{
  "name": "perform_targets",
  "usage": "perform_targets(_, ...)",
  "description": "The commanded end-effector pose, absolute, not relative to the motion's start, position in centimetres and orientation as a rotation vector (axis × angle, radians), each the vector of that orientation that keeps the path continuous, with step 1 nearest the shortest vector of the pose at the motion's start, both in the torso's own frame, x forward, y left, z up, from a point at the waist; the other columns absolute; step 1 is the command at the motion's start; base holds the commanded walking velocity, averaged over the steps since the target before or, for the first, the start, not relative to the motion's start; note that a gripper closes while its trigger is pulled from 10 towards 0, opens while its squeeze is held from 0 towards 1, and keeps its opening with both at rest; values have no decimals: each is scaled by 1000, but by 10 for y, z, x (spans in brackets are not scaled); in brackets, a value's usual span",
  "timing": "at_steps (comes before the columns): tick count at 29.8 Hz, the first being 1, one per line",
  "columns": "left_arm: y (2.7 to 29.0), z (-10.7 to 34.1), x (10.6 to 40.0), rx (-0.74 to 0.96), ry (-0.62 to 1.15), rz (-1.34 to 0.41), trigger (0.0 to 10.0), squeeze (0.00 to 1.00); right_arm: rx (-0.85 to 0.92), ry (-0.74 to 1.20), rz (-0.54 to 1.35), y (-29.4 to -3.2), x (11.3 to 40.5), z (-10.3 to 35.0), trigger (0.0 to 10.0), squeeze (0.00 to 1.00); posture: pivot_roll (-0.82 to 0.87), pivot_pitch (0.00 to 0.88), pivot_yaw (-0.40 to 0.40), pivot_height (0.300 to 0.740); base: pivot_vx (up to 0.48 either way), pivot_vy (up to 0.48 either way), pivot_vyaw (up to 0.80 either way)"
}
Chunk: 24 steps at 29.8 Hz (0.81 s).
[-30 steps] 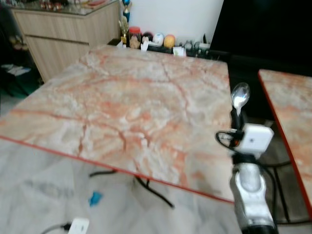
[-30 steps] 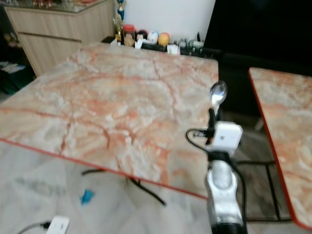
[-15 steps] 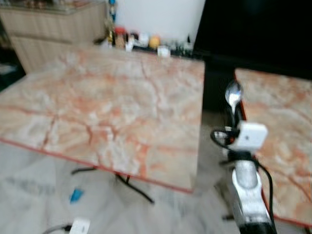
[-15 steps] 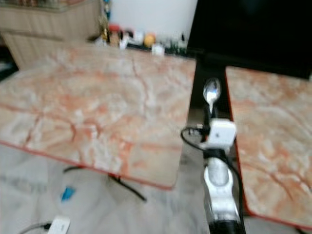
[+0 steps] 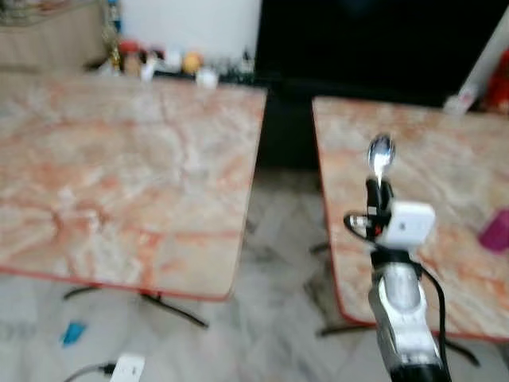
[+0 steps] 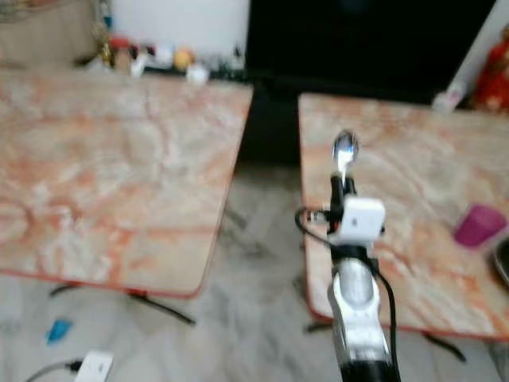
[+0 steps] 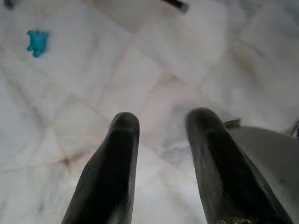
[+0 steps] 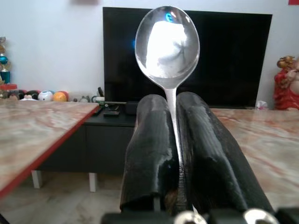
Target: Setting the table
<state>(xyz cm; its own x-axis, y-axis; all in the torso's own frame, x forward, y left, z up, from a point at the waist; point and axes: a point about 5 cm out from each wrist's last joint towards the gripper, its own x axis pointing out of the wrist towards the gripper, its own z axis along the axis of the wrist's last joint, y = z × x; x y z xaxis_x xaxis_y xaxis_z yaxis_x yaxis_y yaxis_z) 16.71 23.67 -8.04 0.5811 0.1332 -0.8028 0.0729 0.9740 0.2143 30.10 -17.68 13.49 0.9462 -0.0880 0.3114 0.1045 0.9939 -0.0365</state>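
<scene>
The right gripper [image 5: 374,189] was clamped on the spoon [image 8: 167,42], handle pinched, bowl out ahead of the fingertips, long axis tilted slightly up from level. The right-hand marble table [image 6: 413,183] lay ahead and below it, the pink cup [image 6: 479,225] off to its right. The left gripper [image 7: 161,135] hung apart over floor. Since the earlier frame the view had swung from the left-hand table [image 5: 119,159].
</scene>
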Motion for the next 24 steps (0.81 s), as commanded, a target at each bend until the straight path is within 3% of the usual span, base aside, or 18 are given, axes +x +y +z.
perform_targets(1, 232, -86, 157, 225, 993, 27, 10000, 0, -62, -323, -118, -183, 301, 138, 10000, 0, 103, 9, -42, 740, 0, -319, 0)
perform_targets(24, 237, -84, 160, 225, 985, 34, 10000, 0, -75, -318, -109, -183, 302, 137, 10000, 0, 112, 14, -31, 740, 0, -321, 0)
